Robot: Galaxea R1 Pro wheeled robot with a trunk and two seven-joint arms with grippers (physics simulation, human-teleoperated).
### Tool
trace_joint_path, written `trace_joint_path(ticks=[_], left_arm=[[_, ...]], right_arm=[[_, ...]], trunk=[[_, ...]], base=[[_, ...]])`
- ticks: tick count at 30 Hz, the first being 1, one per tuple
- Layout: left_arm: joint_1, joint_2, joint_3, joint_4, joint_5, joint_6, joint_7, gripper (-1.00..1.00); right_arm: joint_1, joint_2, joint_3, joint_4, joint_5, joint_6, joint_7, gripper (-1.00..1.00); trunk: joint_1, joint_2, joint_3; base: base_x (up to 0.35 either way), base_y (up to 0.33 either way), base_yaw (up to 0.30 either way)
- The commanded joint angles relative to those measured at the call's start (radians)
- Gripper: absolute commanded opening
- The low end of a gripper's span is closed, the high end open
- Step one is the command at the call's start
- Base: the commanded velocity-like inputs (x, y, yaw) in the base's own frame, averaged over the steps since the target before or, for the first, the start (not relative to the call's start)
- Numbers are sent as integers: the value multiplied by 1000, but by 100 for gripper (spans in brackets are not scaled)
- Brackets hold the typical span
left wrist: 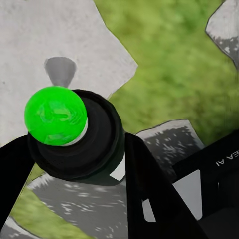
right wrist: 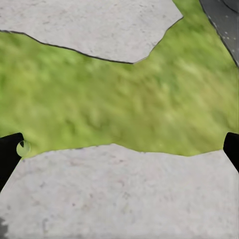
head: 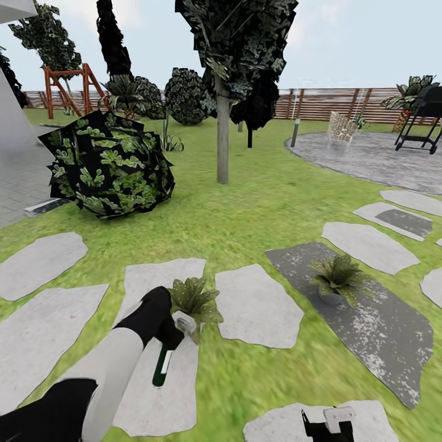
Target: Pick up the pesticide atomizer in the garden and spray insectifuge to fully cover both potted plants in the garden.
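In the head view my left gripper (head: 164, 334) is shut on the pesticide atomizer (head: 162, 367), a slim dark-green bottle with a white label strip. The gripper's whitish camera housing (head: 185, 323) sits right against the nearer potted plant (head: 195, 299), a low green rosette on a pale stepping stone. The left wrist view looks along the bottle: its bright green end (left wrist: 55, 115) and dark body sit between my black fingers (left wrist: 149, 189). The second potted plant (head: 336, 277) stands in its grey pot on a dark stone to the right. My right gripper (head: 328, 425) (right wrist: 119, 152) hangs open over grass and stone.
Pale stepping stones (head: 255, 307) cross the lawn around me. A big dark leafy bush (head: 107, 162) stands at the left, a tree trunk (head: 222, 141) ahead. Further right lie a paved circle (head: 368, 156), a woven chair (head: 341, 129), a grill (head: 423, 116) and the wooden fence (head: 319, 104).
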Motion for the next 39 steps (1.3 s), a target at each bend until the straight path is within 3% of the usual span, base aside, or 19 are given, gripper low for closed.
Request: trace_joint_path(ticks=[1,19,25,27,30,31,33,35,36,37,39], left_arm=[[-3,0,3,-1,-10,5,-10,-100],[-50,-6,-2,1,-15,8,-22,-100],[-95,-7,-17,12,-28,3,-167,-100],[-109,-3,-93,16,-66,2,-214,-100],[-113,-1,-169,18,-106,-1,-304,-100],[-113,0,-200,18,-138,-2,-347,-100],[-115,1,-240,16,-219,-5,-467,-100],[-123,-2,-252,14,-325,-7,-573,-100],[-138,-3,-254,12,-415,-8,-585,-100],[-148,-3,-254,7,-467,-9,-585,-100],[-156,-3,-255,3,-507,-9,-585,-100]], right_arm=[[0,0,9,0,-10,-3,-1,100],[0,-4,8,2,-10,-4,-3,100],[0,-6,8,1,-10,-3,-3,100],[0,-6,8,1,-10,-3,-3,100],[0,-6,8,1,-10,-3,-3,100],[0,-6,8,1,-10,-3,-3,100],[0,-5,8,1,-10,-3,-3,100],[0,-6,8,1,-10,-3,-3,100],[0,-6,8,1,-10,-3,-3,100],[0,-5,8,1,-10,-3,-3,100],[0,-5,8,1,-10,-3,-3,100]], trunk=[[0,0,-1],[0,0,-1],[0,0,-1],[0,0,-1],[0,0,-1],[0,0,-1],[0,0,-1],[0,0,-1],[0,0,-1],[0,0,-1],[0,0,-1]], base=[[0,0,0],[157,149,0],[2,2,0],[0,0,0],[0,0,0],[0,0,0],[0,0,0],[0,0,0],[0,0,0],[0,0,0],[3,0,0]])
